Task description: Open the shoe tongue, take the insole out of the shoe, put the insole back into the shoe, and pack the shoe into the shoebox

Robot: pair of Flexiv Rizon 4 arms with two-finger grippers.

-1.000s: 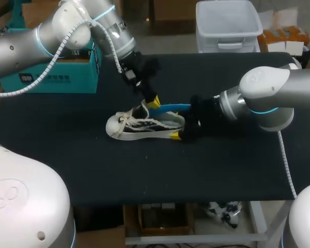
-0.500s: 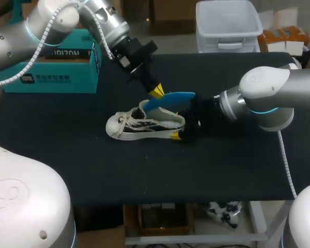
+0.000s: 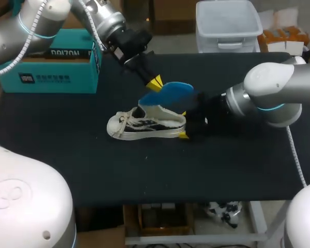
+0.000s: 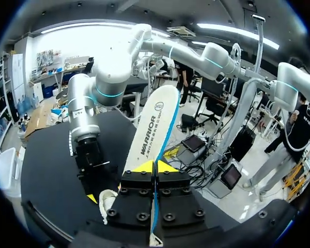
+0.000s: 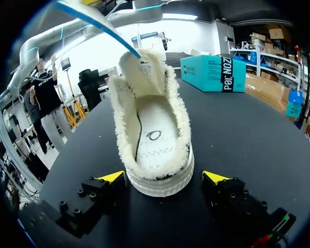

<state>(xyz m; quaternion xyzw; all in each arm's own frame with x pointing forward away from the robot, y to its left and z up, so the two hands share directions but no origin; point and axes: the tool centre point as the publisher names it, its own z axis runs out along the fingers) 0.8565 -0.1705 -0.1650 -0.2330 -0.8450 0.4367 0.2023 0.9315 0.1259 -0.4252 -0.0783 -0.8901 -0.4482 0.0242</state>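
L gripper (image 3: pixel 155 82) clamped on blue insole (image 3: pixel 171 92), held just above sneaker (image 3: pixel 144 124) at table's mid. Insole looks thin, light, floppy: best gripped by its end. R gripper (image 3: pixel 183 124) fingers apart, 1 each side of heel.

the shoe (image 5: pixel 154 129) is lined with shaggy cream fleece, with a smooth rubbery sole rim. the insole (image 3: pixel 170 92) looks smooth and matt, blue on one face, pale on the other. the table (image 3: pixel 67 155) is matt black. the shoebox (image 3: pixel 46 70) is teal cardboard. the left arm (image 3: pixel 20 31) and right arm (image 3: pixel 274 88) have glossy silver-white shells.
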